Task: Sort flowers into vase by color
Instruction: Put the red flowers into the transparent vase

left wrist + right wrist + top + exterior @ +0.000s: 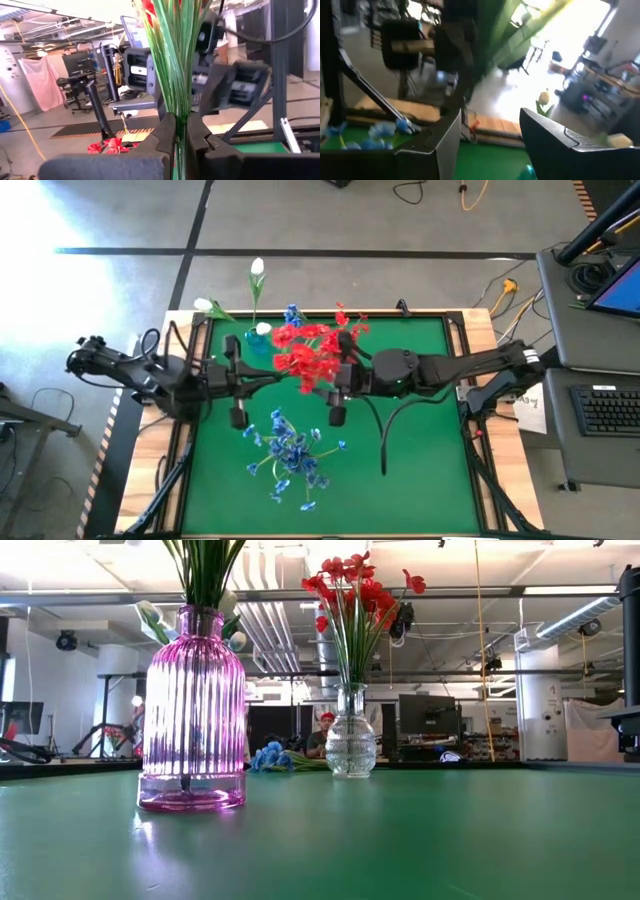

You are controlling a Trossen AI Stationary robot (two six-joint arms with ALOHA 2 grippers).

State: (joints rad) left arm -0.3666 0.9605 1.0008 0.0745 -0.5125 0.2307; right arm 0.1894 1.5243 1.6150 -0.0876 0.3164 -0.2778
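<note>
My left gripper (181, 135) is shut on a bunch of green stems (175, 60) with red blooms (315, 350), above the middle of the green mat. My right gripper (490, 135) stands open just right of that bunch (325, 380), nothing between its fingers. More red flowers (355, 590) stand in a clear vase (351, 745). White flowers (257, 268) lean out of a teal vase. Blue flowers (290, 455) stand in a pink ribbed vase near the front. Neither gripper appears in the low view. My left gripper pinches several green stems (180, 107) together between its two fingers, well below the red blooms. The fingers come in level from the table's left and lie across the stems. The stems stand upright through the hold; their lower ends are hidden behind the fingers.
A black cable (385, 430) curls on the mat below the right arm. A desk with a keyboard (605, 405) stands beyond the table's right edge. A person (325, 730) sits in the room behind the table. Bare green mat (420, 480) lies at the front right.
</note>
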